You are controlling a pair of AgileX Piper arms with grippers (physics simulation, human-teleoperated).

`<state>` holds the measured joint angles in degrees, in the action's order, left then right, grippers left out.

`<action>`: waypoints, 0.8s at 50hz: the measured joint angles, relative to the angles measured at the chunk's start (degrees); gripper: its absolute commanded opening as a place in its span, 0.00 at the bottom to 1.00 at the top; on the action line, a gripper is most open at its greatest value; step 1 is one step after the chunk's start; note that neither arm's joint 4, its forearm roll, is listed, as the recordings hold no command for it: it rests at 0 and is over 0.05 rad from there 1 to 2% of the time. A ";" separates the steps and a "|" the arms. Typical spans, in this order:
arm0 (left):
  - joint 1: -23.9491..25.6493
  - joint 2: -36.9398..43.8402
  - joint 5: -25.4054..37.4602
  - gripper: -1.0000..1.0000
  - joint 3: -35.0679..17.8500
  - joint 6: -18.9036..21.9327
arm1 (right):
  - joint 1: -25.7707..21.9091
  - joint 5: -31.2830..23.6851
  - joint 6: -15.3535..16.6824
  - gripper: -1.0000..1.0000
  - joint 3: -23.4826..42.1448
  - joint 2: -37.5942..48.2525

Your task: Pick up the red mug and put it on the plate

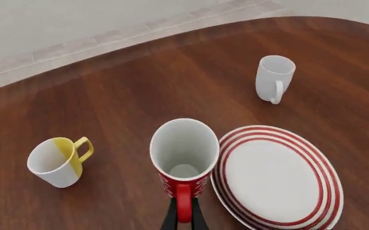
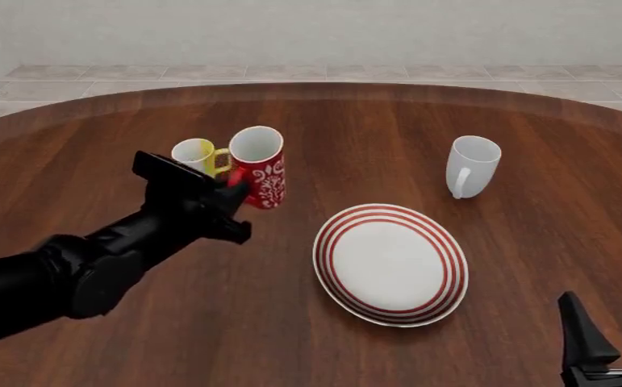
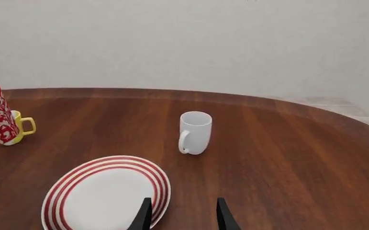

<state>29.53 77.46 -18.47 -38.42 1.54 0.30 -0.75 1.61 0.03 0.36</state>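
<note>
The red mug (image 1: 184, 148) with white ornament is tall and white inside, and leans slightly. My left gripper (image 1: 183, 218) is shut on its red handle. In the front view the red mug (image 2: 262, 173) sits left of the plate (image 2: 391, 262), with the left gripper (image 2: 235, 193) at its near-left side. I cannot tell whether the mug's base touches the table. The round white plate (image 1: 273, 177) with red rings lies right beside the mug. My right gripper (image 2: 612, 339) is open and empty at the near right, close to the plate's (image 3: 104, 191) edge. The right gripper (image 3: 182, 218) faces the table's middle.
A white mug with a yellow handle (image 2: 194, 153) stands just behind and left of the red mug; it also shows in the left wrist view (image 1: 56, 162). A plain white mug (image 2: 472, 164) stands at the far right. The wooden table's (image 2: 322, 121) far edge curves round.
</note>
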 measured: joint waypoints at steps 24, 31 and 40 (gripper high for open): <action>4.83 0.87 -0.01 0.00 -2.00 -1.13 | -0.17 -0.14 -0.26 1.00 0.00 -0.23; 5.98 1.51 -0.30 0.00 -2.57 -1.37 | -0.22 -0.10 -0.31 1.00 0.00 -0.18; 7.90 2.70 -0.86 0.00 -3.40 -1.65 | -0.15 -0.01 -0.48 1.00 0.00 -0.19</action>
<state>37.43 80.16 -19.32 -41.82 -0.11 0.15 -0.76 1.13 0.03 0.17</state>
